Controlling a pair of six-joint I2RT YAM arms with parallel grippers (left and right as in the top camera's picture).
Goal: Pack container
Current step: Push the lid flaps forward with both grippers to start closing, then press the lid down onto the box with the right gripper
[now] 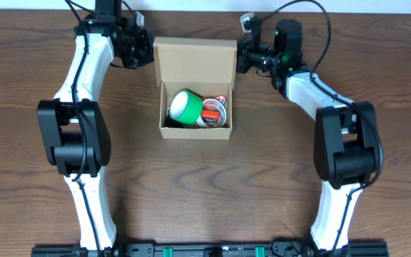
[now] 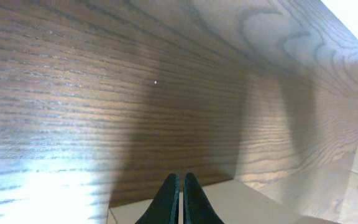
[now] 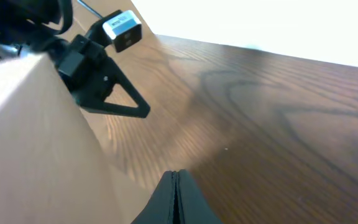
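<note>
The container point(image 1: 195, 134), a tan cardboard box, stands open at the table's back middle with its lid flap point(image 1: 195, 61) raised behind it. Inside lie a green tape roll point(image 1: 185, 107) and red and white items point(image 1: 215, 111). My left gripper point(image 1: 150, 50) is shut at the flap's left edge. In the left wrist view its tips point(image 2: 180, 177) sit just above pale cardboard point(image 2: 260, 205). My right gripper point(image 1: 240, 58) is shut at the flap's right edge. In the right wrist view its tips point(image 3: 175, 174) are beside the flap point(image 3: 36, 143).
The wooden table point(image 1: 377, 86) spreads around the box. The left arm's black gripper body point(image 3: 104, 81) shows beyond the flap in the right wrist view. Both arm bases stand at the front edge.
</note>
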